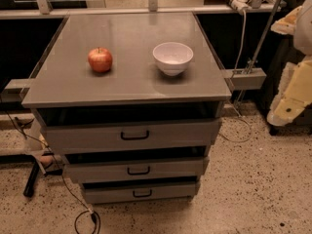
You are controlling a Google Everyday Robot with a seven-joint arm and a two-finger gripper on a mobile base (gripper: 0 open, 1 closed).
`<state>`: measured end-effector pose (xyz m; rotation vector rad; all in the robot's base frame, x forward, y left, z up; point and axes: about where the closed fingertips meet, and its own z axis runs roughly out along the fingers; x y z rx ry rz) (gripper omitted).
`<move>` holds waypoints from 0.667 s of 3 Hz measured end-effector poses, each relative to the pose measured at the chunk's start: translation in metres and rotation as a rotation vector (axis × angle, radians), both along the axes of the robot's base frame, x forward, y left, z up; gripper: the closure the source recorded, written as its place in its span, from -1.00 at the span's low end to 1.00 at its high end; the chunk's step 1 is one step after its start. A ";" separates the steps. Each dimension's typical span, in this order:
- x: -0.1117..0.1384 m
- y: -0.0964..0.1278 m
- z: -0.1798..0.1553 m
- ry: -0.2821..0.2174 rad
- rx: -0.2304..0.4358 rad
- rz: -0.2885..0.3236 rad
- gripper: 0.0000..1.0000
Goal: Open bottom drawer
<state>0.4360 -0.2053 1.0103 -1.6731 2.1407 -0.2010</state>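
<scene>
Grey bottom drawer (112, 195), long axis left-right, sits low and left of the gripper (285, 112), which is open and empty.

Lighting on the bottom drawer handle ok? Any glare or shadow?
Camera view: dim, warm light; soft sheen on the cabinet top by the bowl; bottom drawer front lit, its handle stands out dark, black gap above; gripper lit at right edge.
</scene>
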 end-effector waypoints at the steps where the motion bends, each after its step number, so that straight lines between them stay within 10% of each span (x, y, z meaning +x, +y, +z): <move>1: 0.000 0.000 0.000 0.000 0.000 0.000 -1.00; 2: -0.009 0.009 -0.017 0.024 0.034 0.001 -1.00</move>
